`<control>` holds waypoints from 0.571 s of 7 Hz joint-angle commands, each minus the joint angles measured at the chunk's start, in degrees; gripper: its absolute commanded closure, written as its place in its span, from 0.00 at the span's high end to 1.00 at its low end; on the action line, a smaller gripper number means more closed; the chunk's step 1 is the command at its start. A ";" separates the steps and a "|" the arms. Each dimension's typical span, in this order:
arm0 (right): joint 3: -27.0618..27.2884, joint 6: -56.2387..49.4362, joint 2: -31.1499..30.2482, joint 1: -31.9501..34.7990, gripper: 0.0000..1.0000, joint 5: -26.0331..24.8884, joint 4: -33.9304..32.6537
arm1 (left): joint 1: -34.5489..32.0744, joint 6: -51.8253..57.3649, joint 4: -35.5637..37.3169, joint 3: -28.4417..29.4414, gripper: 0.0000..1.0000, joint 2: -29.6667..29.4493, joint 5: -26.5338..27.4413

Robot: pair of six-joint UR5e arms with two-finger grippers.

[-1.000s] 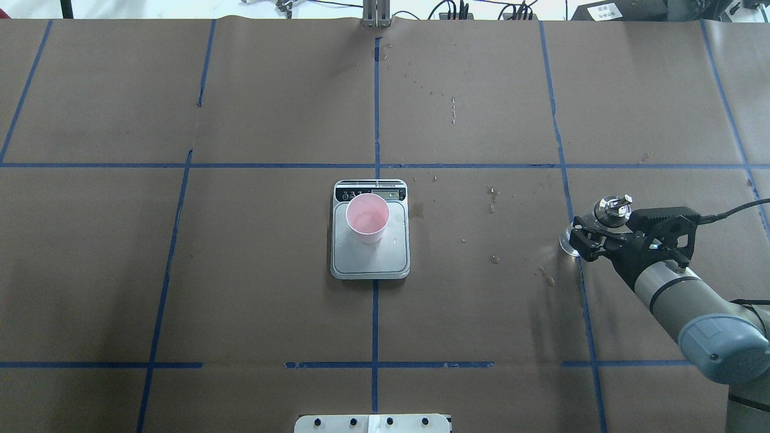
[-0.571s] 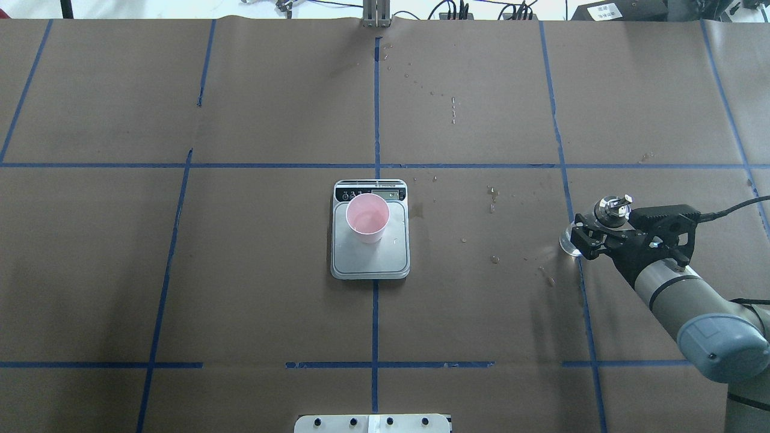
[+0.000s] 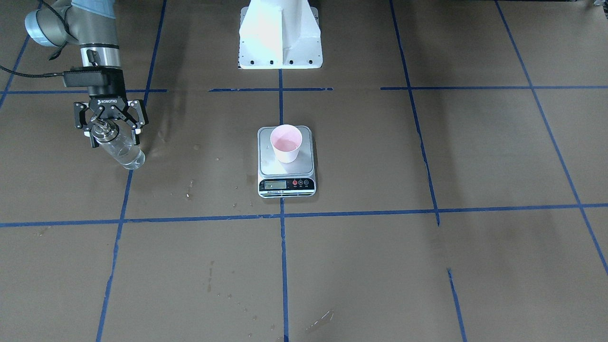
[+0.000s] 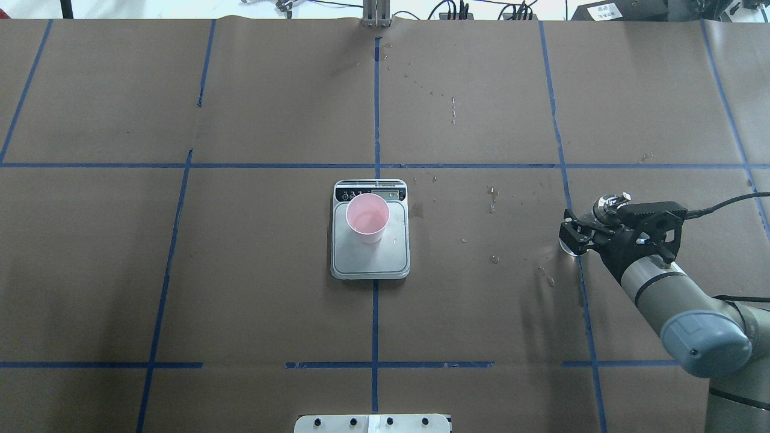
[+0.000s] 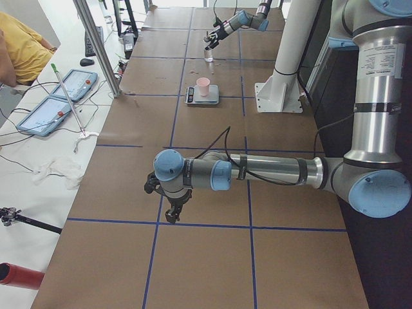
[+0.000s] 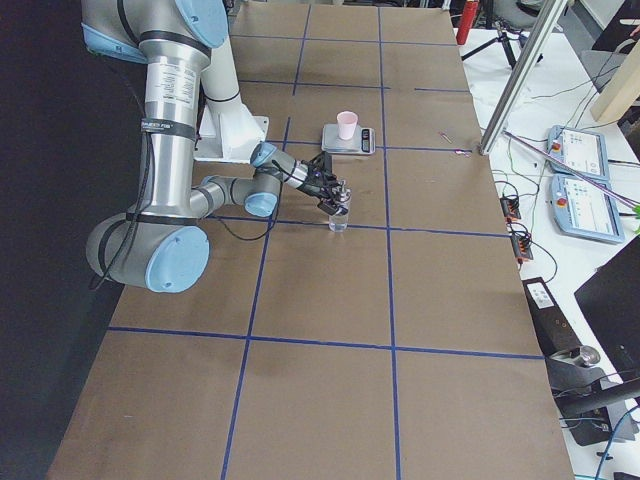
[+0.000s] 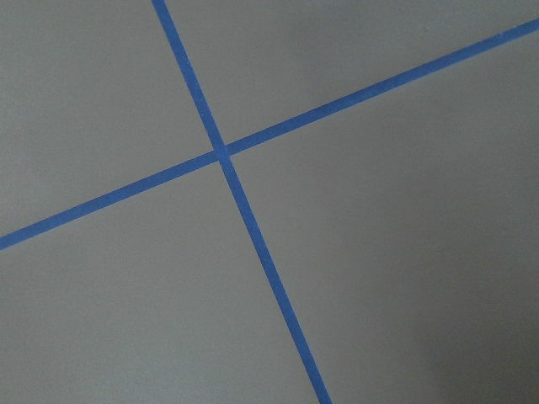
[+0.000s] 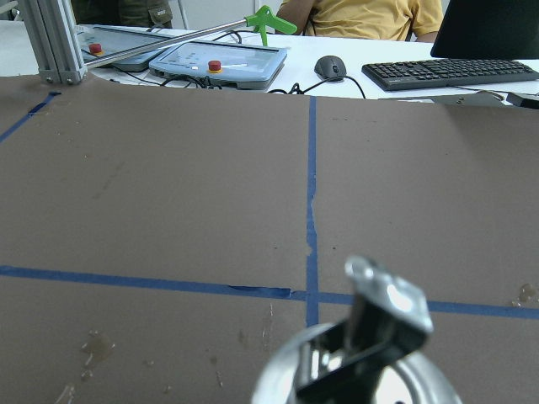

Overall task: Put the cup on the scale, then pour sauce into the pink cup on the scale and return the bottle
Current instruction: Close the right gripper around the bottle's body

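The pink cup (image 3: pixel 286 142) stands upright on the steel scale (image 3: pixel 304 164) at the table's middle; both show in the overhead view too, the cup (image 4: pixel 367 218) on the scale (image 4: pixel 370 261). The clear glass bottle (image 3: pixel 121 149) with its silver spout cap (image 8: pixel 379 337) stands upright on the table, far to the robot's right, with clear liquid in it. My right gripper (image 3: pixel 111 137) is open, its fingers spread on either side of the bottle's top, not pressing it. My left gripper (image 5: pixel 170 215) hangs low over bare table, far from the scale; I cannot tell whether it is open or shut.
Brown paper with blue tape lines covers the table. Small wet spots (image 4: pixel 493 260) lie between the scale and the bottle. The robot's white base (image 3: pixel 280 33) stands behind the scale. Tablets, a keyboard and operators are beyond the table's far edge (image 8: pixel 219 63).
My right gripper and arm have shifted slightly left in the overhead view. The bottle, cup and scale have not moved.
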 commanded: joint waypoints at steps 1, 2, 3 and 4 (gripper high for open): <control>-1.84 -0.10 1.12 0.46 0.97 -0.78 0.08 | -0.09 0.12 -0.01 -0.09 1.00 0.30 0.03; -1.84 -0.80 0.50 0.46 0.96 -1.83 0.17 | 0.00 0.12 -0.01 -0.09 1.00 0.30 0.03; -1.49 -0.89 0.41 0.46 0.62 -2.71 0.25 | 0.00 0.12 -0.01 -0.09 1.00 0.30 -0.06; -1.14 -0.81 -0.38 0.46 0.01 -3.59 0.34 | 0.00 0.12 -0.01 0.00 1.00 0.30 -0.06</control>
